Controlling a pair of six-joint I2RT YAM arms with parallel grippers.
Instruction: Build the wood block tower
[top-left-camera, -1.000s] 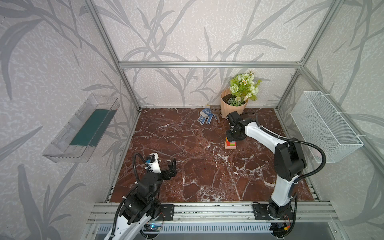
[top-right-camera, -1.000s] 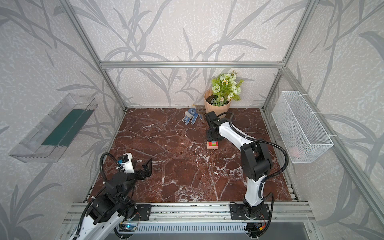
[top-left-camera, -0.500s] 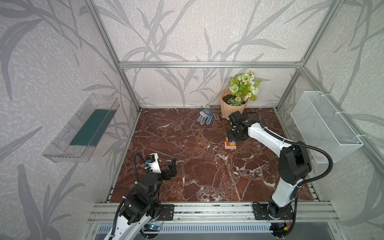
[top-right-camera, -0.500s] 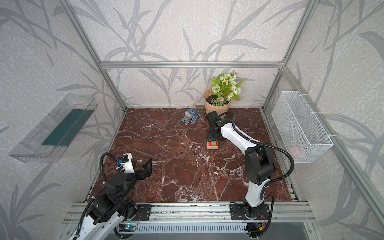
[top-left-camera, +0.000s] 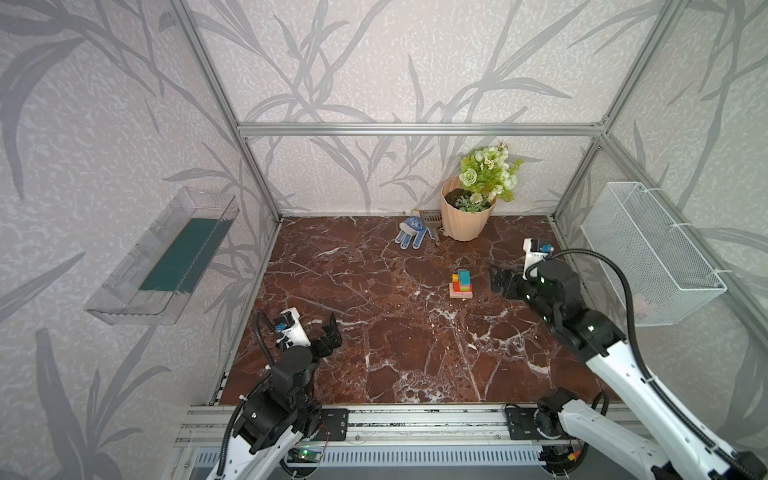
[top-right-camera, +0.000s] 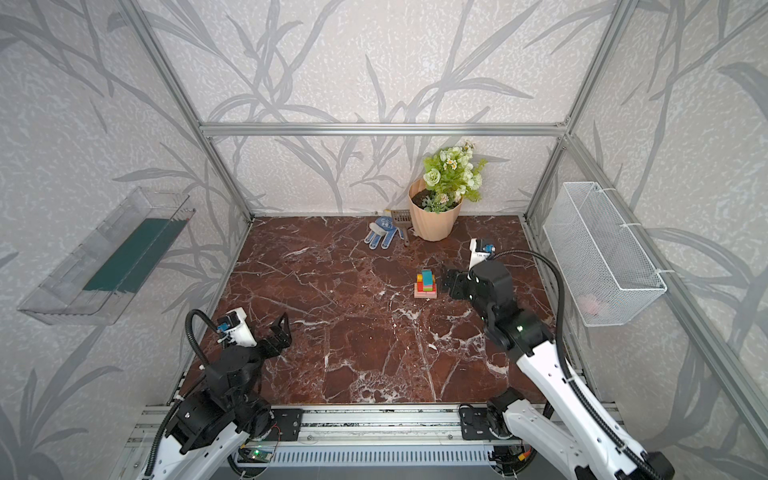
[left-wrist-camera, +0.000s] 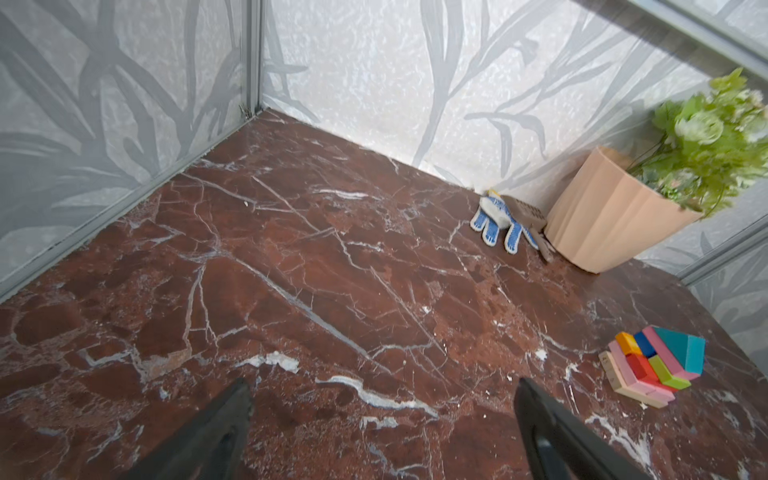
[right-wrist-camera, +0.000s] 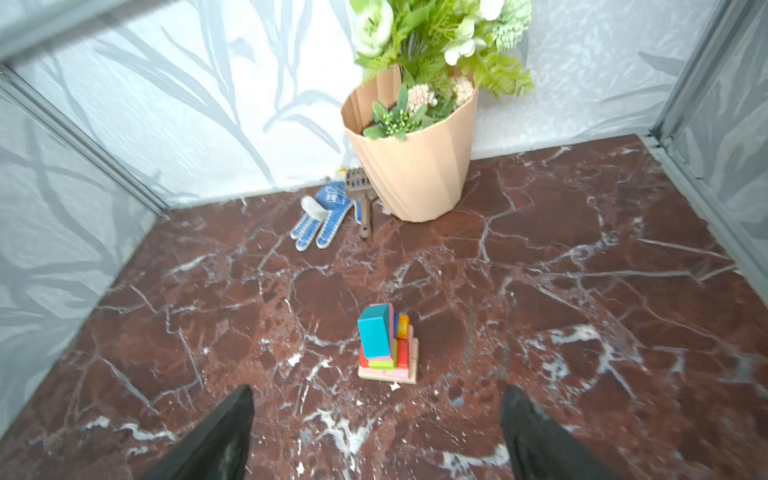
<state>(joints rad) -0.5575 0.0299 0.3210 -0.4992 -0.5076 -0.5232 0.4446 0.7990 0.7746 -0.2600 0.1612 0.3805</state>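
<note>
The wood blocks stand stacked as the tower (top-left-camera: 461, 285) (top-right-camera: 425, 285) on the marble floor, right of the middle. It has a tan and pink base, with red, orange and lime green blocks above. A teal block (right-wrist-camera: 374, 332) lies on top. My right gripper (top-left-camera: 497, 282) (top-right-camera: 447, 282) (right-wrist-camera: 378, 394) is open and empty, a short way to the tower's right and apart from it. My left gripper (top-left-camera: 332, 329) (top-right-camera: 283, 326) (left-wrist-camera: 383, 384) is open and empty near the front left. In the left wrist view the tower (left-wrist-camera: 652, 368) is far off to the side.
A peach flowerpot (top-left-camera: 465, 222) with green flowers stands at the back wall. A blue dotted glove (top-left-camera: 411, 235) and a brown scoop (top-left-camera: 430, 218) lie beside it. A white wire basket (top-left-camera: 648, 253) hangs on the right wall and a clear tray (top-left-camera: 166, 257) on the left wall.
My right gripper has opened and drawn back from over the tower toward the right. The tower stands alone now. The left arm has moved a little to the left.
</note>
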